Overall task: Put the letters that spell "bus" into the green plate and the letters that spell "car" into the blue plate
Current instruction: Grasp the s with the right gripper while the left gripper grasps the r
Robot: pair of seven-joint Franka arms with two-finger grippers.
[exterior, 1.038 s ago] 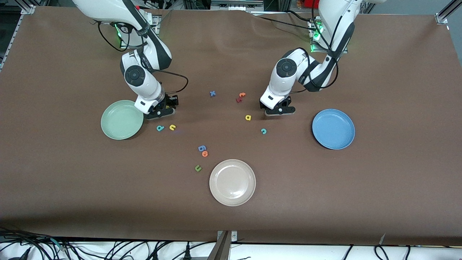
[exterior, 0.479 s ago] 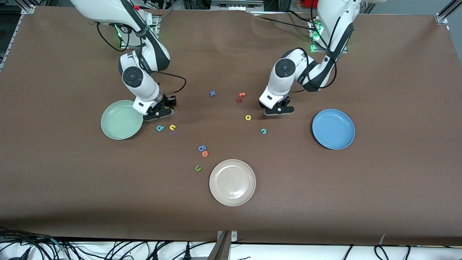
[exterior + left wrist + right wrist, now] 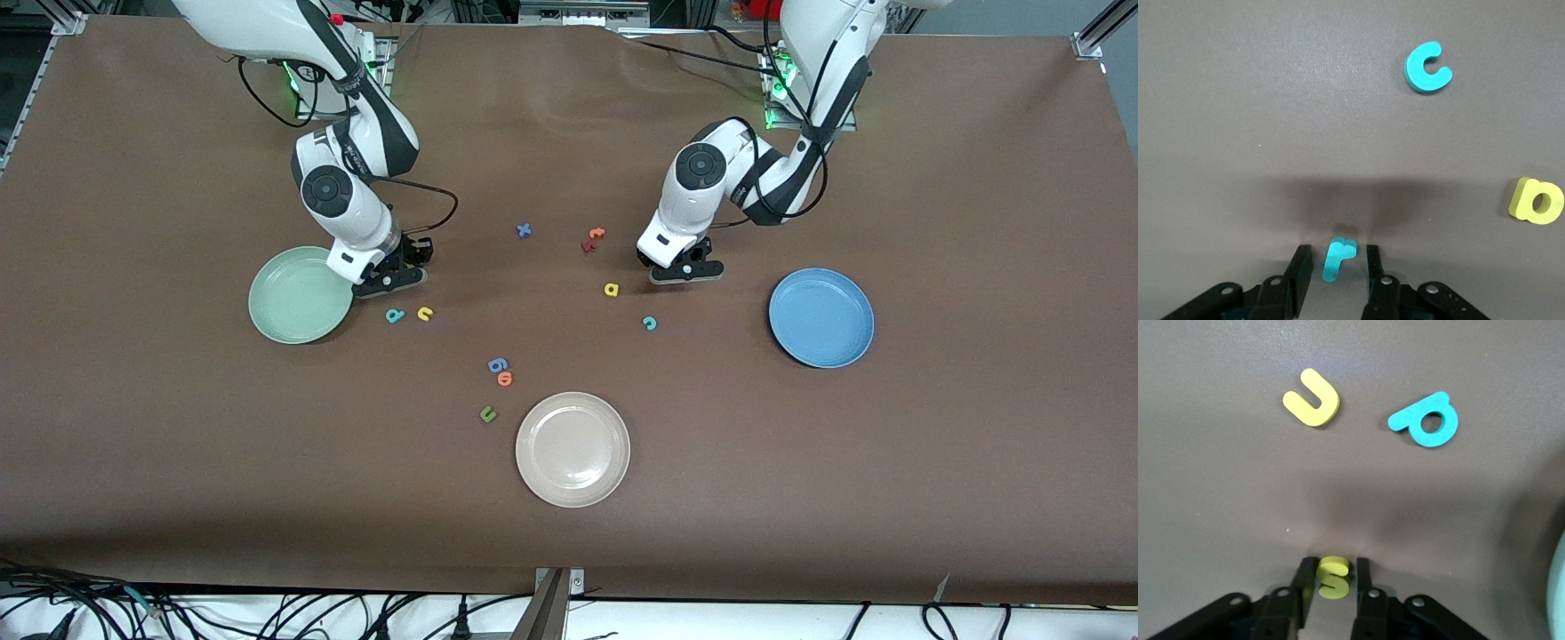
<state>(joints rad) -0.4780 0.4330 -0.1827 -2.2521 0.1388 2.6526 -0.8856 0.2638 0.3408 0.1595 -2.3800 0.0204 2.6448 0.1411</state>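
Note:
My right gripper (image 3: 388,277) is down at the table beside the green plate (image 3: 300,295), still partly open around the yellow "s" (image 3: 1333,577); in the right wrist view the gripper (image 3: 1335,564) has a finger on each side of the letter. The teal "b" (image 3: 395,315) and yellow "u" (image 3: 425,313) lie just nearer the camera. My left gripper (image 3: 680,269) is low over the table between the middle and the blue plate (image 3: 821,317). It (image 3: 1337,251) stands open around the teal "r" (image 3: 1337,259), a gap on each side. The yellow "a" (image 3: 611,289) and teal "c" (image 3: 649,323) lie close by. Both plates hold nothing.
A cream-white plate (image 3: 573,449) sits nearest the camera. Loose letters: a blue "x" (image 3: 524,230), an orange "t" (image 3: 597,233) on a dark red letter (image 3: 588,245), a blue "g" (image 3: 497,364), an orange "o" (image 3: 505,379) and a green "u" (image 3: 487,413).
My right gripper has shifted a little toward the green plate. The left gripper has barely moved. No letter on the table has moved.

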